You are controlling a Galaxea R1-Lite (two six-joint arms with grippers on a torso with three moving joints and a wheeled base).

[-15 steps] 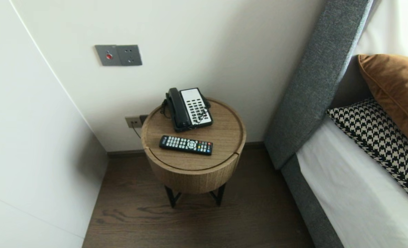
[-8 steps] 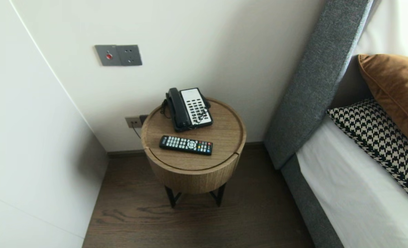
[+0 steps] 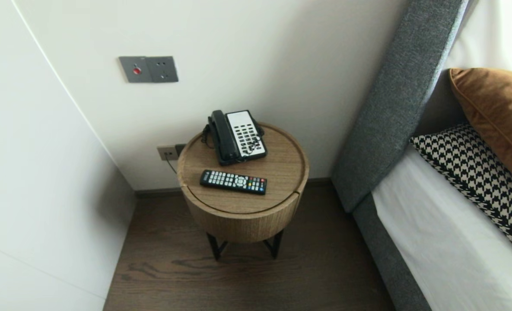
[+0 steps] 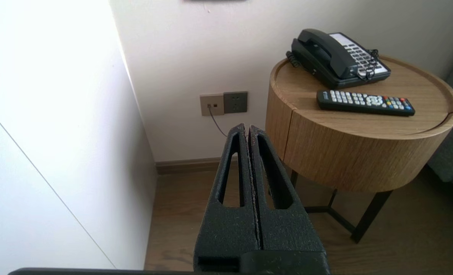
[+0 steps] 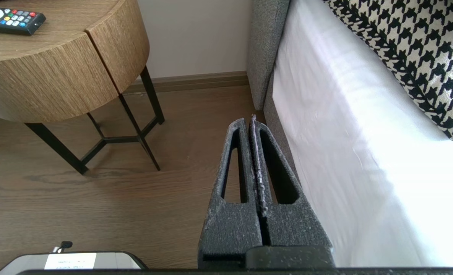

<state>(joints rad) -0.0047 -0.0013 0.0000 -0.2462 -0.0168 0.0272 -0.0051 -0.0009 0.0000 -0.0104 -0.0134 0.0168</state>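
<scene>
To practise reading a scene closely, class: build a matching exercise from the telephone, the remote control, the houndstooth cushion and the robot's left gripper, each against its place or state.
Things
1. telephone
2. remote control
3. houndstooth cushion
4. left gripper

Places or states
A. lying on the bed
B. shut, holding nothing
C. front part of the round table top
D. back part of that top

Pairs: 1-D, 2-C, 3-A, 4-B

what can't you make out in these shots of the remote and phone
Head view: remote button labels too small; left claw and right claw outside the frame.
Right wrist view: remote cut by the picture's edge; telephone outside it.
Left wrist view: side table drum hides its legs' tops.
</scene>
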